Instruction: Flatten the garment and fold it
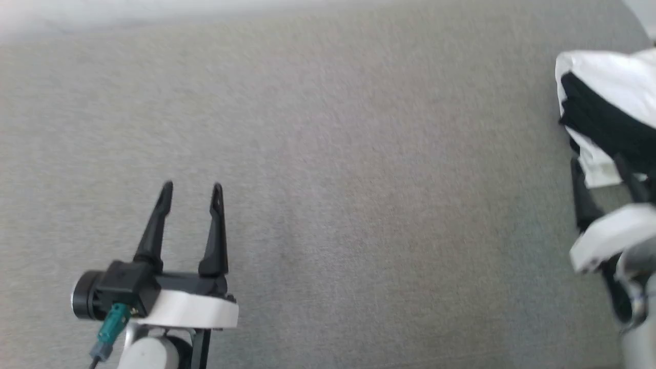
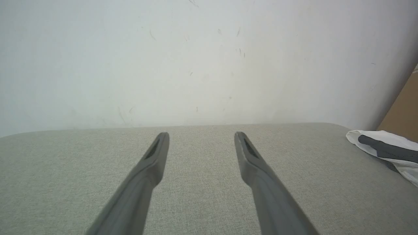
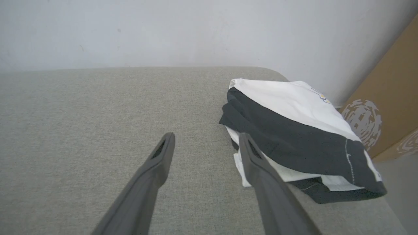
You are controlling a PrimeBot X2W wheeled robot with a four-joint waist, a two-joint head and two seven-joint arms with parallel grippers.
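The garment (image 3: 294, 107) lies as a folded bundle, white with a broad black band across it, at the right end of a grey cushioned surface (image 3: 81, 130). It also shows at the right edge of the head view as the garment (image 1: 610, 82), and far right in the left wrist view as the garment (image 2: 385, 147). My right gripper (image 3: 206, 135) is open just left of the bundle's near corner, with nothing between its fingers. One finger crosses in front of that corner. In the head view the right gripper (image 1: 599, 171) is blurred. My left gripper (image 1: 192, 188) is open and empty over bare cushion, far left of the cloth; the left wrist view shows the left gripper (image 2: 201, 135) the same way.
A white wall (image 2: 209, 58) rises behind the cushion's far edge. A brown cardboard box (image 3: 392, 98) stands just beyond the cushion's right end, close to the bundle. The grey surface stretches wide between the two grippers.
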